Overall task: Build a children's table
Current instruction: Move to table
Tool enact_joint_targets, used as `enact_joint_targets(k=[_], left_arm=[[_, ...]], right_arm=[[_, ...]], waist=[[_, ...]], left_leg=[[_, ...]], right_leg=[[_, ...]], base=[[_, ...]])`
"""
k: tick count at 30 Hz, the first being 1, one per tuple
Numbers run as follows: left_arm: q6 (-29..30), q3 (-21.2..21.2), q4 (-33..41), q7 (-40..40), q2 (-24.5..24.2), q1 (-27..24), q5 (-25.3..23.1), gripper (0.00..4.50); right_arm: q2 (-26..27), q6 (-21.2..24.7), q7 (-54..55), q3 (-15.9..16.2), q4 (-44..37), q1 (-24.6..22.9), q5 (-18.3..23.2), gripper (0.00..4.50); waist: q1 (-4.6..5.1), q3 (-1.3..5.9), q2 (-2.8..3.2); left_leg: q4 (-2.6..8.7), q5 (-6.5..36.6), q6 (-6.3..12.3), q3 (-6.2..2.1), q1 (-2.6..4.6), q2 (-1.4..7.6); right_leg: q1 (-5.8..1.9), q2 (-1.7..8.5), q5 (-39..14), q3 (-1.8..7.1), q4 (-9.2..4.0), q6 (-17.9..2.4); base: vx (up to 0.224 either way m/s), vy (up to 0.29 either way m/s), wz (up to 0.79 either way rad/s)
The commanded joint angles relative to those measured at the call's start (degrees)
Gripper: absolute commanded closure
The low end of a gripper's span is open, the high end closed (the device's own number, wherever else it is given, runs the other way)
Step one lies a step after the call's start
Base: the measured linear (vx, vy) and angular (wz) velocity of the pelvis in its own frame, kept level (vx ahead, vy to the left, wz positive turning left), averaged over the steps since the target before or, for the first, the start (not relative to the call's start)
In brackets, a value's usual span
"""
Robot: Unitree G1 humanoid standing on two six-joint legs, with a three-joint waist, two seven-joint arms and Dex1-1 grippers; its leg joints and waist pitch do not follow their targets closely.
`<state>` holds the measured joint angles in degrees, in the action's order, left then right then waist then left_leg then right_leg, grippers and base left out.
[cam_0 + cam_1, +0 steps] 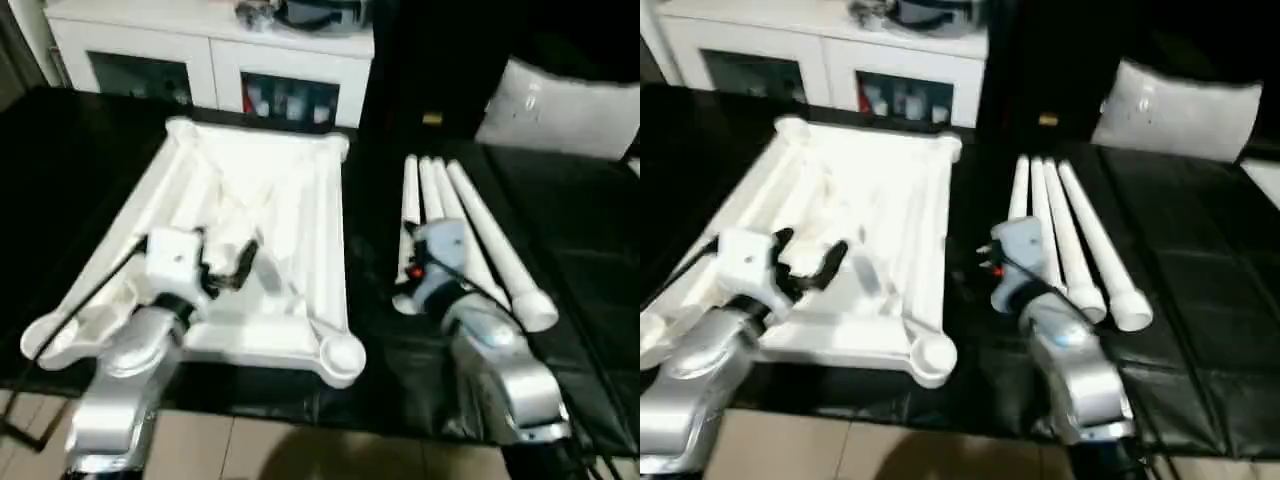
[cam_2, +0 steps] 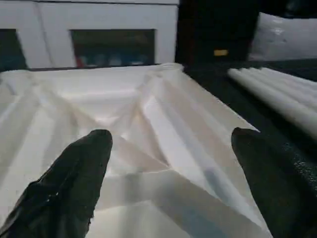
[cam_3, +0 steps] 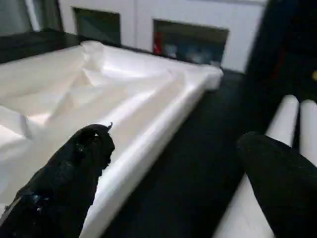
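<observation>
Table top (image 1: 262,215): upside down, ribs up, left-centre of frame on black counter (image 1: 575,225). Left hand (image 1: 228,262): released, fingers spread over the ribs. Right hand (image 3: 173,163): released, holding nothing. Legs (image 1: 470,235): side by side, right of centre. Cabinet (image 1: 215,60): upper left.

A black-covered surface (image 1: 590,250) carries the upturned white table top (image 1: 250,240), ribbed side up, with the white legs (image 1: 470,235) lying side by side on its right, apart from it.
</observation>
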<state>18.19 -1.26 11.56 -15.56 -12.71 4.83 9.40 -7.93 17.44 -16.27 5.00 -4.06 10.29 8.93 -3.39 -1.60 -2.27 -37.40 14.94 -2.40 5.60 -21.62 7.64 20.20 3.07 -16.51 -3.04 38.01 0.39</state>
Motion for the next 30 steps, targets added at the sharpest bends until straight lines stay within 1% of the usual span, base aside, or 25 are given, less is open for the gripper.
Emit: enact_joint_targets(k=[1, 2, 3, 4, 5, 6, 7, 8, 9, 10, 11, 12, 13, 14, 15, 16, 17, 18, 19, 20, 21, 22, 23, 25, 30], left_arm=[[0.1, -0.1, -0.1, 0.1, -0.4, 0.4, -0.1, 0.08], [-0.1, 0.0, -0.4, -0.1, -0.5, 0.6, -0.1, 0.08], [-0.2, 0.2, -0.8, -0.1, -0.7, 0.9, -0.7, 0.08], [-0.4, 0.5, -0.9, 0.2, -1.0, 1.1, -1.7, 0.08], [-0.6, 0.8, -1.0, 0.3, -1.2, 1.2, -2.5, 0.08], [-0.5, 1.3, -1.4, 0.8, -1.6, 1.3, -3.7, 0.08], [-0.6, 1.2, -1.6, 1.1, -1.4, 1.4, -4.0, 0.08], [-0.5, 1.0, -1.8, 1.4, -1.1, 1.6, -3.7, 0.08], [-0.4, 0.7, -1.8, 1.5, -0.9, 1.7, -3.3, 0.08], [-0.1, 0.5, -1.8, 1.2, -0.8, 1.7, -2.7, 0.08], [0.1, 0.4, -1.7, 1.0, -0.8, 1.8, -2.3, 0.08], [1.8, 0.9, -1.4, -1.1, -1.7, 2.0, -1.0, 0.08], [1.9, 1.0, -1.4, -1.2, -1.8, 2.0, -1.1, 0.08], [1.7, 1.4, -1.5, -2.8, -2.5, 2.1, -0.8, 0.08], [1.7, 1.5, -1.5, -4.4, -2.9, 2.2, 0.2, 0.08], [1.7, 1.6, -1.7, -5.2, -3.2, 2.4, 0.4, 0.08], [1.7, 2.0, -2.1, -7.2, -4.2, 2.8, 0.8, 0.08], [1.2, 2.3, -2.5, -9.1, -5.1, 3.2, 1.2, 0.08], [0.8, 2.5, -2.7, -10.2, -5.7, 3.4, 1.4, 0.08], [0.7, 2.9, -2.7, -12.9, -6.8, 3.6, 2.4, 0.24], [0.6, 3.8, -2.6, -16.8, -8.6, 3.8, 3.4, 0.36], [0.7, 5.0, -2.5, -21.3, -10.9, 4.0, 4.3, 0.45], [0.7, 5.1, -2.5, -21.6, -11.0, 4.0, 4.3, 0.45], [0.5, 6.5, -3.0, -27.9, -14.6, 4.2, 5.1, 0.56], [1.7, 8.0, -3.9, -36.7, -20.1, 5.1, 6.6, 1.04]], right_arm=[[0.5, 1.5, 0.6, -1.1, -0.4, -0.1, 0.5, 0.0], [0.6, 1.8, 0.8, -1.2, -0.4, -0.1, 0.5, 0.0], [0.4, 1.7, 0.9, -1.1, -0.5, 0.0, 0.3, 0.0], [0.3, 1.6, 0.9, -0.9, -0.6, -0.1, 0.3, 0.0], [0.2, 1.6, 0.9, -0.9, -0.6, -0.2, 0.3, 0.0], [0.2, 1.5, 1.0, -0.9, -0.7, -0.4, 0.5, 0.0], [0.3, 1.5, 1.1, -1.0, -0.8, -0.5, 0.7, 0.0], [0.4, 1.5, 1.1, -1.0, -1.0, -0.7, 0.7, 0.0], [0.3, 1.5, 0.9, -1.0, -1.1, -0.7, 0.6, 0.0], [0.3, 1.6, 0.9, -1.0, -1.2, -0.8, 0.6, 0.0], [0.3, 1.7, 0.8, -1.1, -1.3, -0.8, 0.6, 0.0], [-0.1, 2.3, 0.1, -1.1, -1.6, -0.5, 0.9, 0.0], [-0.1, 2.3, -0.1, -1.1, -1.6, -0.5, 1.0, 0.0], [-0.7, 2.5, -1.5, -1.1, -1.9, -0.3, 1.8, 0.0], [-1.5, 2.6, -2.7, -1.0, -2.1, -0.1, 2.2, 0.0], [-2.0, 2.7, -3.5, -0.9, -2.1, -0.1, 2.3, 0.0], [-3.5, 3.2, -5.6, -0.6, -2.0, 0.2, 2.7, 0.0], [-4.5, 3.4, -7.2, -0.4, -1.8, 0.4, 2.9, 0.0], [-5.1, 3.5, -8.1, -0.3, -1.6, 0.5, 3.1, 0.0], [-6.2, 3.5, -9.6, -0.2, -1.3, 0.7, 3.3, 0.0], [-7.8, 3.1, -12.1, -0.1, -0.8, 1.1, 3.7, 0.0], [-9.4, 2.7, -14.9, 0.0, -0.5, 1.6, 4.3, 0.0], [-9.5, 2.6, -15.1, 0.0, -0.5, 1.6, 4.3, 0.0], [-12.5, 2.4, -20.0, 0.7, -0.9, 2.0, 5.2, 0.0], [-16.6, 1.5, -26.7, 1.8, -1.7, 2.4, 6.7, 0.0]], waist=[[-1.26, 3.94, 1.16], [-2.6, 3.09, -0.46], [-3.97, 2.38, -0.37], [-4.58, 2.19, 0.02], [-5.04, 1.74, 0.77], [-4.22, 1.75, 2.73], [-3.01, 2.32, 2.84], [-2.43, 2.3, 3.26], [-1.67, 1.74, 3.4], [-0.96, 1.8, 3.05], [0.05, 1.63, 3.82], [0.54, 1.44, 4.02], [1.15, 1.61, 3.63], [1.44, 1.66, 3.56], [1.64, 1.53, 2.95], [1.35, 1.66, 1.84], [0.65, 1.64, 1.62], [0.11, 1.69, 1.07], [0.01, 1.86, 0.63], [-0.25, 2.31, 0.8], [-0.38, 2.47, 0.68], [-0.41, 2.52, 0.93], [-0.41, 2.52, 0.93], [-0.64, 2.46, 1.41], [-0.81, 2.01, 1.85]], left_leg=[[1.63, -12.1, 6.67, 1.57, 0.84, 3.12], [1.17, 0.0, 0.99, 1.62, -0.26, 2.8], [-0.65, 6.0, -1.86, 1.12, -0.71, 2.78], [-1.65, 7.4, -2.89, 0.4, -0.87, 2.89], [-0.19, 6.6, -4.86, -0.51, -0.51, 3.52], [5.26, 6.4, -7.87, 1.06, 3.22, 4.97], [6.04, 5.7, -8.36, 1.58, 6.36, 5.85], [7.01, 6.9, -8.98, 0.88, 6.2, 6.37], [8.45, 11.8, -8.66, -0.91, 3.91, 6.27], [8.69, 12.9, -9.82, -1.21, 4.48, 6.97], [9.68, 13.1, -10.12, -2.55, 3.75, 8.58], [10.04, 16.9, -9.02, -2.01, 3.71, 8.73], [9.52, 18.4, -6.5, -1.84, 3.6, 8.19], [9.33, 18.8, -5.31, -1.52, 3.55, 7.74], [8.56, 19.0, -3.64, -0.67, 3.03, 6.56], [6.93, 16.5, -1.74, 1.01, 1.65, 3.8], [6.4, 14.9, -1.38, 1.4, 1.19, 3.39], [6.36, 12.5, -0.74, 1.49, 0.89, 3.45], [6.38, 10.7, -0.35, 1.57, 0.92, 3.56], [6.43, 5.5, 0.59, 1.63, 0.65, 3.63], [6.49, 3.5, 1.23, 1.75, 0.66, 3.6], [6.6, 0.2, 2.32, 2.09, 0.4, 3.5], [6.6, 0.2, 2.32, 2.09, 0.4, 3.5], [6.38, -1.2, 2.79, 2.29, 0.41, 3.8], [6.92, 3.6, 0.8, 2.37, 1.18, 4.51]], right_leg=[[-2.93, 7.41, 43.7, 7.69, -2.99, -6.7], [-4.41, 7.26, 34.0, 10.98, -4.29, -9.2], [-4.81, 8.8, 22.6, 14.14, -6.83, -11.3], [-5.03, 9.57, 16.8, 15.74, -7.65, -12.4], [-4.47, 7.27, 7.2, 15.94, -7.89, -13.0], [-0.32, 0.85, 2.1, 10.82, -5.2, -10.0], [2.9, -1.48, 1.9, 7.75, -2.77, -7.5], [3.64, -1.34, 1.3, 5.43, -0.66, -6.1], [1.82, 0.53, 4.6, 3.9, -2.41, -4.2], [1.87, 0.46, 4.6, 3.46, -2.36, -4.1], [1.23, 0.93, 3.9, 2.67, -2.25, -3.7], [1.23, 1.36, 2.5, 1.95, -2.66, -4.3], [0.65, 1.92, 2.2, 1.78, -3.76, -5.3], [0.41, 2.01, 2.1, 1.59, -4.23, -6.3], [0.14, 2.54, 1.2, 1.97, -5.65, -7.1], [-0.8, 3.94, -3.2, 3.11, -6.91, -8.4], [-0.54, 5.19, -11.3, 4.25, -7.65, -7.2], [-0.56, 5.94, -17.4, 5.15, -8.13, -5.4], [-0.55, 5.79, -18.4, 5.24, -8.19, -4.8], [-0.8, 5.5, -14.3, 5.2, -7.67, -4.8], [-0.82, 5.3, -11.2, 5.07, -7.52, -5.3], [-0.8, 4.41, -2.0, 4.74, -6.63, -7.6], [-0.8, 4.41, -2.0, 4.74, -6.63, -7.6], [-0.61, 3.95, 5.0, 4.52, -5.94, -9.9], [-0.39, 3.58, 0.8, 3.99, -6.08, -12.0]], base=[[0.0, 0.0, 0.0], [-0.036, 0.042, -0.43], [-0.036, 0.042, -0.43], [-0.073, 0.1, -0.66], [-0.087, 0.161, -0.66], [-0.087, 0.161, -0.66], [-0.101, 0.179, -0.57], [-0.108, 0.158, -0.3], [-0.108, 0.158, -0.3], [-0.085, 0.113, -0.03], [-0.065, 0.047, 0.09], [-0.065, 0.047, 0.09], [-0.062, -0.018, 0.09], [-0.044, -0.077, 0.04], [-0.044, -0.077, 0.04], [-0.037, -0.117, -0.01], [-0.051, -0.134, -0.04], [-0.051, -0.134, -0.04], [-0.029, -0.136, -0.02], [-0.001, -0.067, 0.0], [0.001, -0.127, -0.01], [0.011, -0.107, -0.02], [0.019, -0.145, -0.03], [0.017, -0.074, -0.02], [0.0, 0.0, 0.0]])
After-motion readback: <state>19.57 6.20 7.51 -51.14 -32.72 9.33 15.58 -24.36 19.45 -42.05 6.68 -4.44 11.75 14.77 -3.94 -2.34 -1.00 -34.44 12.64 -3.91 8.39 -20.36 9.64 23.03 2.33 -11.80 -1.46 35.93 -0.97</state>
